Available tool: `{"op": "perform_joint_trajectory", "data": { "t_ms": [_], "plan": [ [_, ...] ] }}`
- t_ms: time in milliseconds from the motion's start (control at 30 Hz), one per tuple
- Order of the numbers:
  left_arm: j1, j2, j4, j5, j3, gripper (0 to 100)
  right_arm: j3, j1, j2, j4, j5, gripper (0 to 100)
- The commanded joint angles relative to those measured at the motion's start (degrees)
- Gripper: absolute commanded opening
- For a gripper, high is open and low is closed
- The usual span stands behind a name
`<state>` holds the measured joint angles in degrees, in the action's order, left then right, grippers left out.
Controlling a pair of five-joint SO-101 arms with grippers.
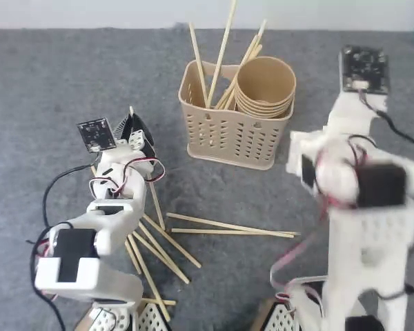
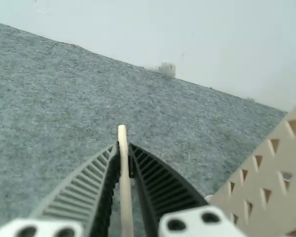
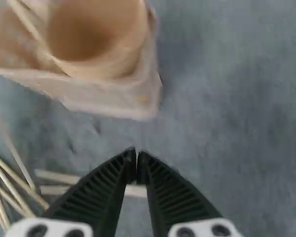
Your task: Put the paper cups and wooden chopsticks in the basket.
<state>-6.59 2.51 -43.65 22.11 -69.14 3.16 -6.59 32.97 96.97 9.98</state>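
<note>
Chopstick (image 2: 123, 190) in the left hand (image 2: 123, 146), tip just beyond it

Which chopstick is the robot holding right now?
The chopstick pinched in the left gripper, its tip poking out beyond it. The other chopsticks lie loose on the carpet or stand in the basket.

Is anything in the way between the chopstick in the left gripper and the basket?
Nothing visible does. In the high view, open grey carpet lies between the left gripper, shut on the chopstick, and the basket.
</note>
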Motion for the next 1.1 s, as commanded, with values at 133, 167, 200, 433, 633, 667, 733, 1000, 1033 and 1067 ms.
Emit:
{"op": "perform_joint_trajectory", "data": {
  "t_ms": [133,167,200,433,633,667,733,1000,1033,1067],
  "plan": [
    [-1.85,-0.44,0.09,-0.18,2.07,1,36.57,6.9,1.89,-25.1,-6.24,0.8],
    [-1.93,-0.44,0.09,-0.18,2.07,1,39.3,7.25,1.89,-27.56,-6.42,0.8],
    [-1.93,-0.44,0.09,-0.26,1.98,1,41.58,7.69,1.71,-29.85,-6.24,0.8],
    [-2.02,-0.53,-0.18,-0.09,1.8,1,54.59,9.63,1.19,-46.55,-6.68,0.8],
    [-1.85,-4.84,-9.49,-0.09,-4.53,1,63.03,9.8,1.89,-59.56,-8.53,0.8],
    [-1.93,-5.98,-11.25,-0.18,-5.67,1,63.03,9.54,1.8,-59.38,-8.53,0.8],
    [-2.2,-8.53,-13.36,-0.35,-6.29,1,63.03,9.45,1.36,-59.74,-8.44,0.8],
    [-7.65,-26.46,-11.08,-0.18,-2.51,1,63.21,9.45,1.27,-59.82,-8.7,0.8],
    [-7.91,-29.27,-9.14,-0.18,-1.1,1,63.21,9.45,1.27,-59.82,-8.7,0.8],
    [-7.91,-31.91,-6.51,-0.18,0.48,1,63.21,9.45,1.27,-59.82,-8.7,0.8]
  ]
}}
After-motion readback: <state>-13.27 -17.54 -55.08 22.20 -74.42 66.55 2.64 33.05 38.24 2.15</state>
